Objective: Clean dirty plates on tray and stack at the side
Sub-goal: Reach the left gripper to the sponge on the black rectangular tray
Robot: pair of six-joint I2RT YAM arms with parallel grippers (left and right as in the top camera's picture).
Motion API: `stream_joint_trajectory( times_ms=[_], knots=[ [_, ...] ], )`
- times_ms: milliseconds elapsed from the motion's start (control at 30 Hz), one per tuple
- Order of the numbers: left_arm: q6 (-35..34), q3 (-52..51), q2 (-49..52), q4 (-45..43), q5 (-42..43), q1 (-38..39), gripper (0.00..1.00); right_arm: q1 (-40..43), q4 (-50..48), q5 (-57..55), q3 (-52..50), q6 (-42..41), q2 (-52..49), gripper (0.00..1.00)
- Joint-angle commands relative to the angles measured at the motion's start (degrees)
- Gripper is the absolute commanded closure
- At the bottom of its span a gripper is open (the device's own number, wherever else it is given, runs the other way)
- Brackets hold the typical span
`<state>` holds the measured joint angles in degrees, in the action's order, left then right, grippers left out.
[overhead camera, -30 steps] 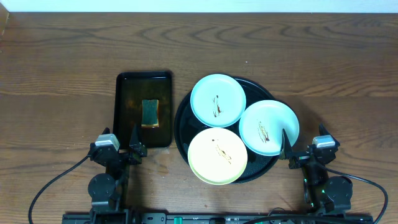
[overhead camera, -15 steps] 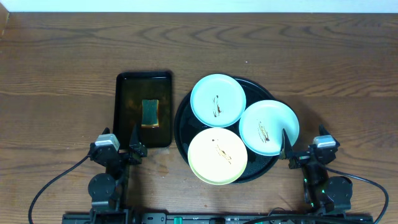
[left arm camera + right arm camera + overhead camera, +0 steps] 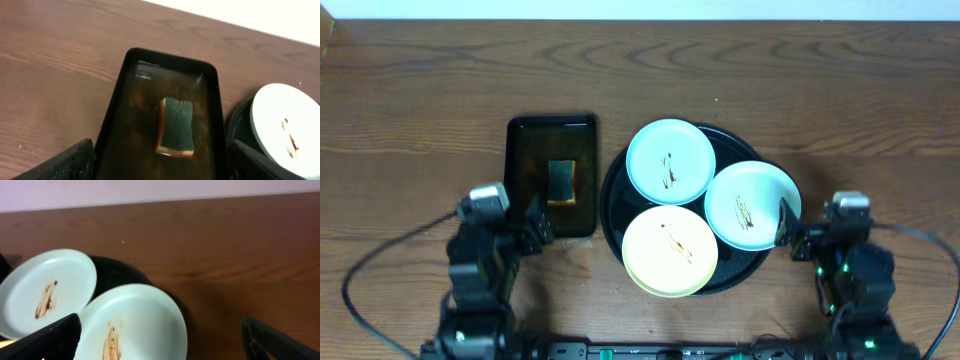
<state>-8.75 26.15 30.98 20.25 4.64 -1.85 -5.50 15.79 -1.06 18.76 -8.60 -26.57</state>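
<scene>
Three smeared plates lie on the large round black tray: a mint-blue plate at the back, a mint-blue plate at the right, a pale yellow plate in front. The right wrist view shows the right plate and the back plate. My left gripper is open and empty over the near end of the rectangular tray. My right gripper is open and empty at the right plate's near right edge.
A small rectangular black tray left of the round tray holds a green-and-yellow sponge in brownish liquid; both show in the left wrist view, the tray and the sponge. Bare wood tabletop lies right of the round tray.
Both grippers have turned nearly in place: the left gripper at the rectangular tray, the right gripper at the right plate. The plates and sponge have not moved.
</scene>
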Motion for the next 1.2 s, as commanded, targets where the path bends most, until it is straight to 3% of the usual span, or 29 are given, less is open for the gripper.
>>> stream_joint_trajectory(
  times_ms=[0, 200, 400, 567, 733, 1000, 1167],
  knots=[
    [0.3, 9.9, 9.6, 3.9, 1.6, -0.2, 0.15, -0.5, 3.5, 0.4, 8.2, -2.1, -9.8, 0.01],
    [0.3, 23.5, 22.7, 16.9, 4.4, -0.2, 0.15, -0.4, 13.6, 4.6, 22.1, -1.5, -26.4, 0.01],
    [0.3, 26.4, 26.7, 24.5, 4.4, -0.2, 0.15, -0.4, 18.5, 4.8, 29.1, -0.3, -34.2, 0.01],
    [0.3, 26.4, 26.9, 21.2, 5.9, -0.2, 0.15, -0.4, 18.2, 4.3, 29.1, 0.4, -34.4, 0.01],
    [0.3, 27.6, 29.7, 10.9, 6.3, -0.2, 0.18, -0.4, 17.9, 4.3, 29.1, 0.5, -34.4, 0.01],
    [3.1, 35.0, 46.8, 10.0, -3.7, 5.6, 0.21, -0.4, 18.1, 4.3, 29.1, 0.5, -34.4, 0.01],
    [1.4, 35.0, 57.7, 10.2, -4.0, 7.8, 0.21, -0.4, 18.2, 4.3, 29.1, 0.5, -34.4, 0.01]
  ],
)
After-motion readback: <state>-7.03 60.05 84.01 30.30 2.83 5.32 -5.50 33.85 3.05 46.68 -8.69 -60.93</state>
